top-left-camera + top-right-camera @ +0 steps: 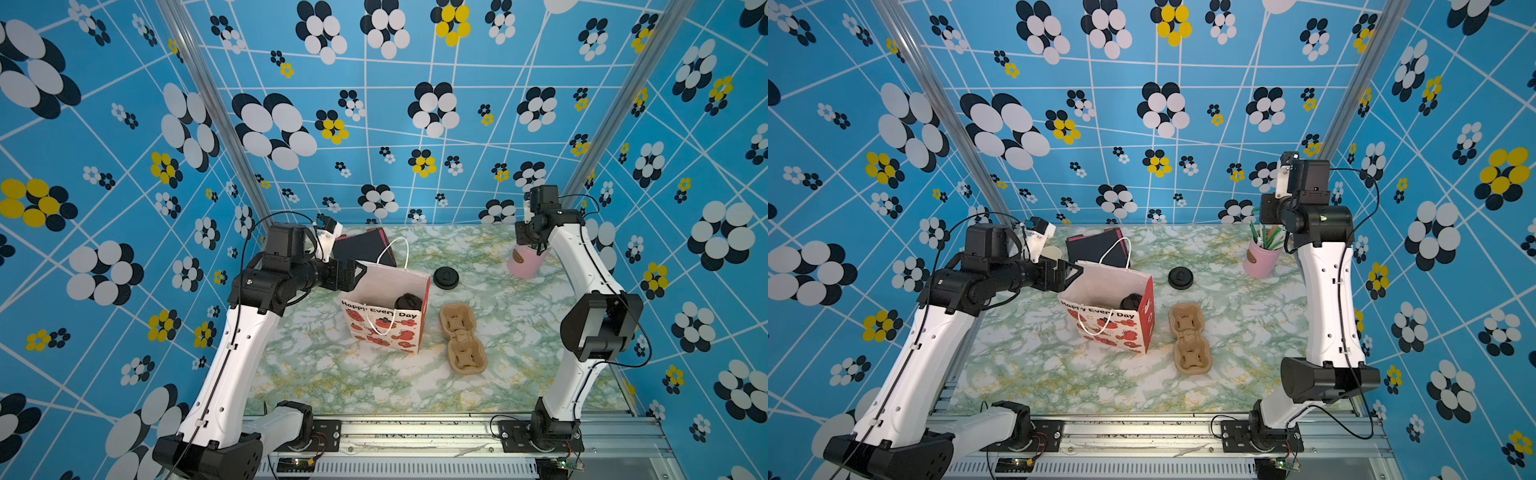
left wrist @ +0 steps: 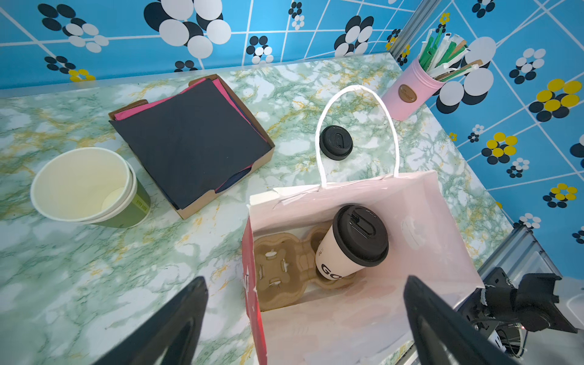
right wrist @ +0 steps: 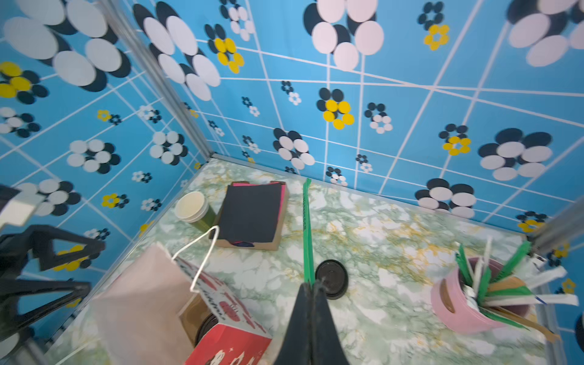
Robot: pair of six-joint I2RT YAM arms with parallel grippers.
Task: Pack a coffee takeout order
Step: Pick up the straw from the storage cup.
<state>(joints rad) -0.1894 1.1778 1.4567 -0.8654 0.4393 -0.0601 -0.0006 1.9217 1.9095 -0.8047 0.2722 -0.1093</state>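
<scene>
The white paper cup (image 2: 343, 256) with dark lettering leans inside the paper bag (image 2: 363, 316), in a brown cup carrier (image 2: 278, 268). A black lid (image 2: 360, 234) is on it. Another black lid (image 1: 446, 277) lies on the table behind the bag. The black napkin (image 2: 189, 142) tops a stack in a cardboard box. My left gripper (image 2: 305, 279) is open, its fingers in the air at the bag's upper left, clear of its edges. My right gripper (image 3: 313, 282) is shut on a thin green straw (image 3: 306, 221), above the table near the pink holder (image 3: 464, 303).
Stacked green cups (image 2: 88, 186) stand left of the napkin box. A second brown carrier (image 1: 461, 336) lies right of the bag. The pink holder (image 1: 525, 262), full of straws and stirrers, stands at the back right. Patterned blue walls enclose three sides.
</scene>
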